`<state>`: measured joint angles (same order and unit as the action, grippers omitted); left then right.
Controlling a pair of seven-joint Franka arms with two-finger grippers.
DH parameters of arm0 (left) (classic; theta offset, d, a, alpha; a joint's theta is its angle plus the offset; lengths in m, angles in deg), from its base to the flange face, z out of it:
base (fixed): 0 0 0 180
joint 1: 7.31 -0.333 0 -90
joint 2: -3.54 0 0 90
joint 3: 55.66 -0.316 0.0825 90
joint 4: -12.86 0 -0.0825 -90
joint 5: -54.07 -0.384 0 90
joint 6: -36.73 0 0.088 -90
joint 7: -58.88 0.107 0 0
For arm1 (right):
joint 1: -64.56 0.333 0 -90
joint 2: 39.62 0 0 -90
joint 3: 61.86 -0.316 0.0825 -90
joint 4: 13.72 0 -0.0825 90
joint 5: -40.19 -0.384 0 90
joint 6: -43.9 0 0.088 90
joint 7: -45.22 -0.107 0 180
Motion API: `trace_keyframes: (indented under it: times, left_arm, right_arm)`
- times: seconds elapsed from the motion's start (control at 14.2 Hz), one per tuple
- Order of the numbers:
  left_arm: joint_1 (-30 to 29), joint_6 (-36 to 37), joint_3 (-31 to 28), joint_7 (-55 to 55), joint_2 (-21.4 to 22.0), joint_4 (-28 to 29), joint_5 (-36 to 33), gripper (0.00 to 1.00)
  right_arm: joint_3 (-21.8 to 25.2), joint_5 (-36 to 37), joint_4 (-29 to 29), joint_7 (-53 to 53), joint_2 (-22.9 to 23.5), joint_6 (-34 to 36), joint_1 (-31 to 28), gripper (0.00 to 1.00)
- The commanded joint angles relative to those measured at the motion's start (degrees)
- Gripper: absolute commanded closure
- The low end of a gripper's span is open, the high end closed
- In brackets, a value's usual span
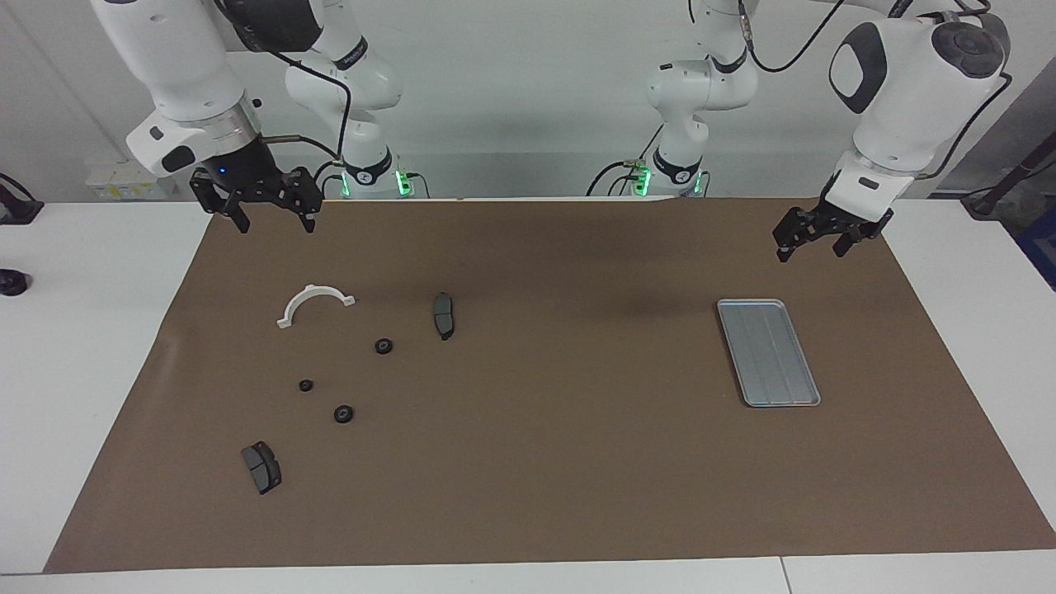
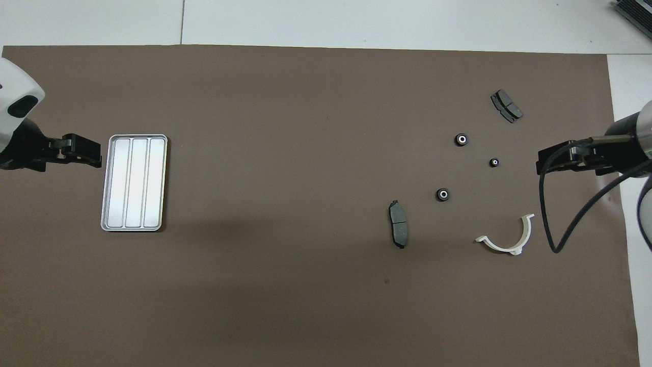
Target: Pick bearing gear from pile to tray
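Silver tray [image 1: 768, 352] bare, black rings [image 1: 343, 414] scattered apart

Two high cameras, half a turn apart, cover one table.

The facing view looks from across the table toward both robot bases, steeply down from well back, taking in the whole brown mat [image 1: 544, 379]. The overhead view looks forward and steeply down from above the robots' end, closer in, showing most of the mat [image 2: 285, 285]. Both share the tray [image 1: 768, 352] [image 2: 134, 182] and the white half-ring bracket [image 1: 314, 304] [image 2: 509, 237].
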<state>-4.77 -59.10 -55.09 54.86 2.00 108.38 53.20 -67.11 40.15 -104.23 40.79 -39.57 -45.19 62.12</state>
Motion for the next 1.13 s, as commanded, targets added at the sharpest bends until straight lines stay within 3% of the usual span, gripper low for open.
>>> trace_keyframes:
  times: [0.0, 0.42, 0.78, 1.06]
  left_arm:
    - [-0.52, -0.59, 0.39, -0.20, 1.89, 2.04, -0.98, 0.00]
    - [-0.52, -0.59, 0.31, -0.20, 1.89, 2.04, -0.98, 0.00]
    - [-0.52, -0.59, 0.31, -0.20, 1.89, 2.04, -0.98, 0.00]
    - [-0.52, -0.59, 0.31, -0.20, 1.89, 2.04, -0.98, 0.00]
  right_arm:
    - [-0.37, -0.92, -3.34, -0.41, -1.10, -3.35, -0.28, 0.00]
    - [-0.37, -1.01, -13.89, 0.03, -3.47, -13.64, -0.29, 0.00]
    - [-0.37, -1.01, -20.48, 0.12, -1.02, -22.94, -0.02, 0.00]
    - [-0.64, -1.01, -21.90, 0.12, 3.81, -28.93, 0.07, 0.00]
